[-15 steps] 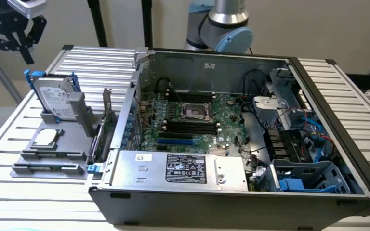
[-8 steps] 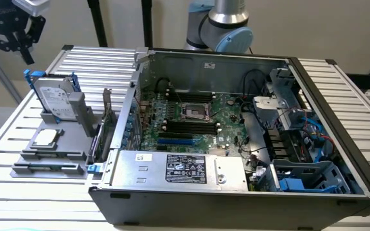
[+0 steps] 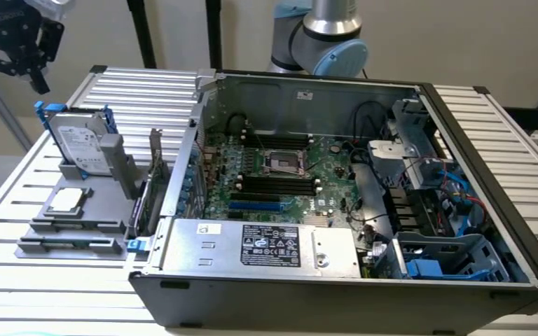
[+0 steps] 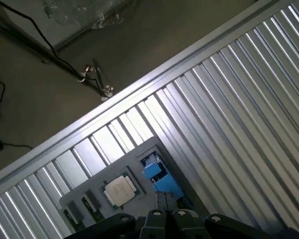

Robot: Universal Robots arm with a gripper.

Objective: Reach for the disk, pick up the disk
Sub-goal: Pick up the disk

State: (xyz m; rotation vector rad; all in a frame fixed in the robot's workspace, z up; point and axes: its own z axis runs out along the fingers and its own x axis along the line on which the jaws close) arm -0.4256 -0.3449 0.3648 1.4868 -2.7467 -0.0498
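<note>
- Nearest the exterior camera, the front wall of the open computer case [image 3: 344, 297] is seen, with the power supply [image 3: 260, 245] just behind it and the motherboard [image 3: 288, 175] further in.
- On the slatted surface [image 3: 138, 84], at the exterior view's left of the case, a grey fixture [image 3: 73, 238] is noted. A CPU chip [image 3: 67, 201] lies flat on it.
- The disk [image 3: 75, 140] is stood steeply in a slot at the fixture's far end, label face showing. Its long axis is judged to rise out of the fixture, with blue rails along its edges.
- The gripper [image 3: 15, 52] is held in the air at the exterior view's upper left, well apart from the disk and touching nothing. The disk lies below it, toward the exterior view's right.
- Whether the gripper is apart or together cannot be told. Nothing is seen held in it.
- The arm [image 3: 330, 35] is seen behind the case.
- In the wrist view, the gripper [image 4: 174, 221] is seen nearest the lens, looking down on the surface [image 4: 239, 124] and the floor [image 4: 40, 99] beyond its edge.
- The fixture [image 4: 74, 205] is seen close to the gripper body, with the CPU chip [image 4: 120, 190] on it.
- A blue part [image 4: 157, 174] just beside the chip is judged to be a rail of the disk, seen end-on.
- The reach is judged unfinished; no contact is made.
</note>
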